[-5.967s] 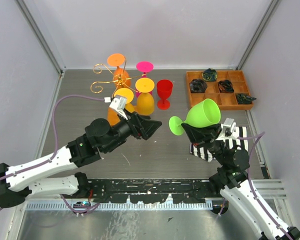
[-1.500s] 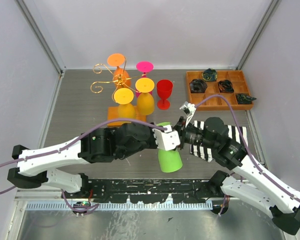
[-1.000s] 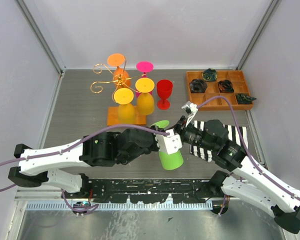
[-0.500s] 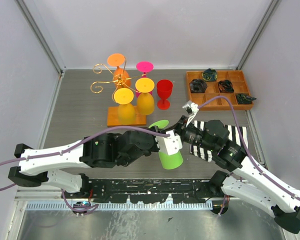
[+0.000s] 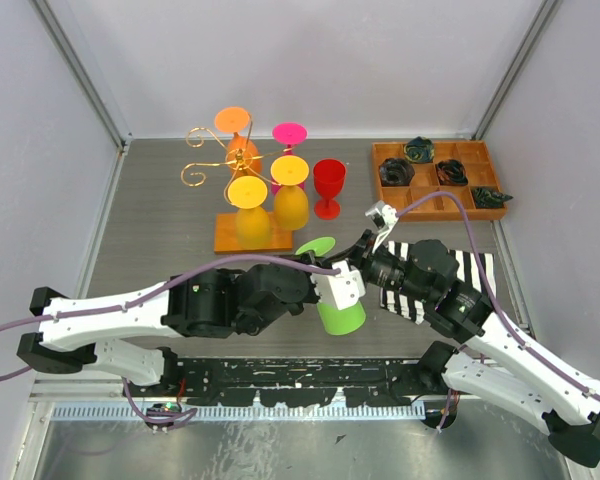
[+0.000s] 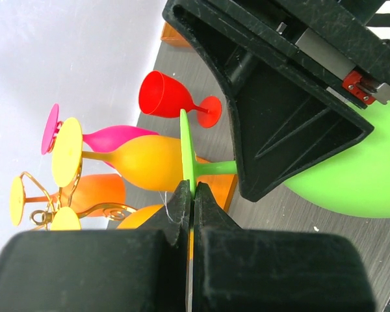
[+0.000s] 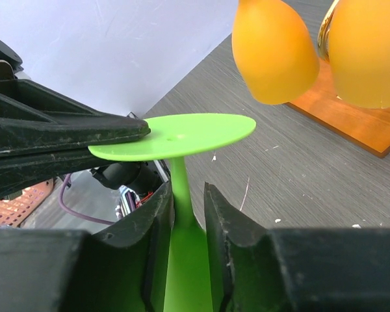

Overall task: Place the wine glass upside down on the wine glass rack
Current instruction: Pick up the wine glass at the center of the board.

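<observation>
The green wine glass (image 5: 340,318) hangs in mid-air between the two arms, bowl toward the near edge and foot (image 5: 317,246) toward the back. My left gripper (image 6: 192,192) is shut on the rim of the foot (image 6: 184,149). My right gripper (image 7: 188,195) straddles the stem (image 7: 180,185). One finger touches the stem and a gap shows at the other. The wine glass rack (image 5: 205,170), gold wire on an orange-brown base (image 5: 230,240), stands at the back left, apart from both grippers.
Orange (image 5: 232,118), pink (image 5: 289,132) and two yellow (image 5: 248,190) glasses hang foot-up on the rack. A red glass (image 5: 329,185) stands upright beside it. A compartmented wooden tray (image 5: 440,205) is at the back right. A striped cloth (image 5: 477,268) lies under the right arm.
The green glass has stayed almost still between the arms, its foot only drifting slightly left. The left jaws stay clamped on the foot, and the right jaws shifted a little around the stem.
</observation>
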